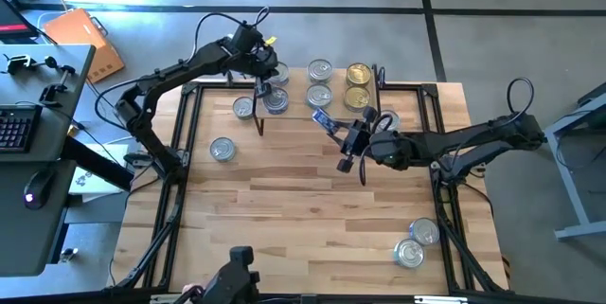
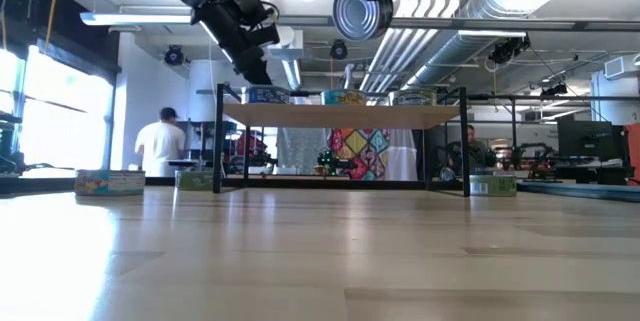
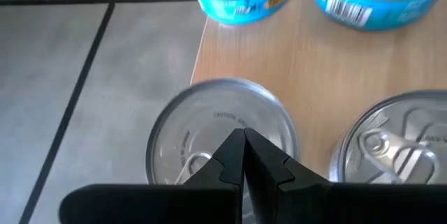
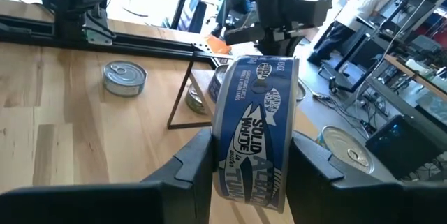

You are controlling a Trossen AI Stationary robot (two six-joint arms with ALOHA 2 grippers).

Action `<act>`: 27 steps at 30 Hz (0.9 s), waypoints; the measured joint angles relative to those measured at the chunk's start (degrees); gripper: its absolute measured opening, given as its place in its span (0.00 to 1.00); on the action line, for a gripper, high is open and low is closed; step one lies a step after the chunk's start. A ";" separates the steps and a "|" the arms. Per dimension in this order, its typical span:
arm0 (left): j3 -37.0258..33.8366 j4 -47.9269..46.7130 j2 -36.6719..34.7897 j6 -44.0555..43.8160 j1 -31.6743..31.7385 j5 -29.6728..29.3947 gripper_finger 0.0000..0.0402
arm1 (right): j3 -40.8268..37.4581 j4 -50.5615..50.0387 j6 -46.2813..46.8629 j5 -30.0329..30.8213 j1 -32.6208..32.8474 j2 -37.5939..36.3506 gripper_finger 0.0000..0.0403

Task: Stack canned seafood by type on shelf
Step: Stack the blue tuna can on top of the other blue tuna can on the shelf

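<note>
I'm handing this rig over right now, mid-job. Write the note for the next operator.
Right gripper: shut on a blue-labelled tuna can, held on edge in the air in front of the shelf.
Left gripper: shut, empty, hovering over a silver can at the shelf's left end.
Done: several cans on the shelf, two gold-lidded ones grouped toward the right.
Left: place the held can with its kind; loose cans remain on the table, one at left, one beside the shelf's left leg, two at the near right corner.
</note>
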 joint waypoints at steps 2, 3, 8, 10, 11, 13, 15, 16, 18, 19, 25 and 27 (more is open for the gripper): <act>0.01 0.13 0.01 0.00 -0.14 0.04 0.00 | 0.00 -0.01 0.00 -0.05 0.00 0.00 0.29; -0.01 0.01 0.03 0.02 -0.14 0.02 0.00 | 0.00 -0.02 0.00 -0.14 0.00 0.00 0.29; -0.01 0.42 -1.10 0.27 -1.00 -1.55 0.00 | 0.07 -0.23 -0.15 -3.69 -0.38 0.66 0.29; -0.01 0.71 -2.63 1.19 -2.30 -1.49 0.00 | 0.07 -0.25 -1.83 -6.92 -0.98 2.15 0.29; -0.01 0.78 -3.48 2.18 -3.32 -1.19 0.00 | 0.07 -0.20 -3.07 -9.33 -1.37 3.29 0.29; -0.13 0.82 -5.30 4.88 -6.14 -0.14 0.00 | 0.07 0.00 -6.09 -14.14 -1.85 6.01 0.29; -0.62 0.60 -7.26 7.90 -9.76 1.15 0.00 | 0.07 0.63 -8.46 -16.17 -2.04 9.01 0.29; -1.09 0.92 -8.30 9.35 -12.13 1.24 0.00 | 0.07 1.15 -9.06 -16.26 -2.03 10.30 0.29; -2.50 1.03 -10.00 13.21 -17.32 1.03 0.00 | 0.07 1.79 -9.48 -16.11 -2.03 12.14 0.29; -3.35 0.87 -10.67 15.09 -20.16 0.31 0.00 | 0.07 1.99 -9.36 -15.81 -2.03 12.58 0.29; -9.18 9.45 -12.05 19.02 -38.28 -15.92 0.00 | 0.07 2.96 -3.01 -14.75 -3.30 13.22 0.29; -10.99 14.06 -12.01 16.82 -42.73 -22.47 0.00 | 0.07 2.59 -2.73 -14.55 -3.39 13.16 0.29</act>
